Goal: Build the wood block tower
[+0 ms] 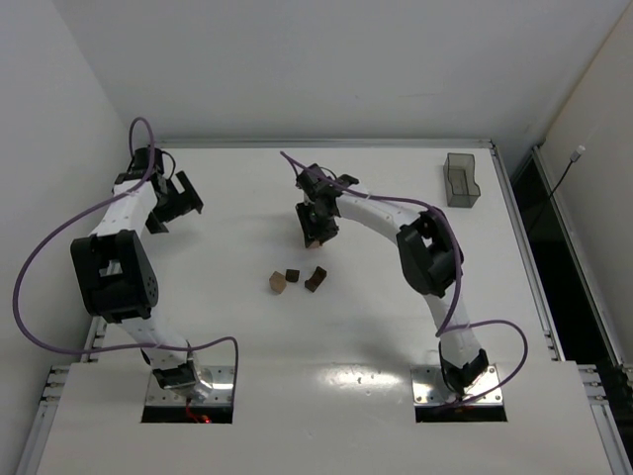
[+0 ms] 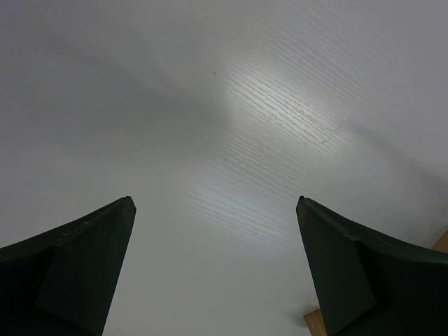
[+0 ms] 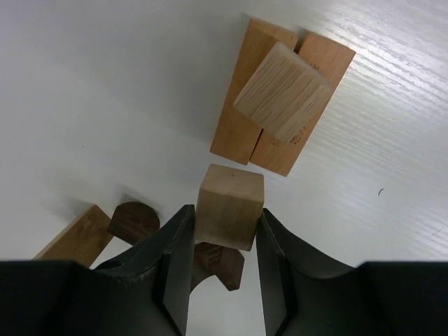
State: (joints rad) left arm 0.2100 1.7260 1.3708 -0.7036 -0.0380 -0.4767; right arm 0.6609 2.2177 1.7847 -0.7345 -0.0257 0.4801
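Right pincer [image 3: 222, 224] pinches a light cube [image 3: 231, 199]; the wood block tower [image 3: 260, 143], cube on two planks [image 3: 234, 133], stands just ahead of it. Centre over that skewed top cube [image 3: 281, 89], lower gently. Left pincer [image 2: 217, 206] spread.

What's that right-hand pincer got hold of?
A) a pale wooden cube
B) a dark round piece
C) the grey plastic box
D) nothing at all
A: the right pincer is closed on a pale wooden cube, as its own wrist camera shows plainly.

High overhead view, wrist views close over table [image 1: 396, 327], right shares blocks [image 1: 293, 277]
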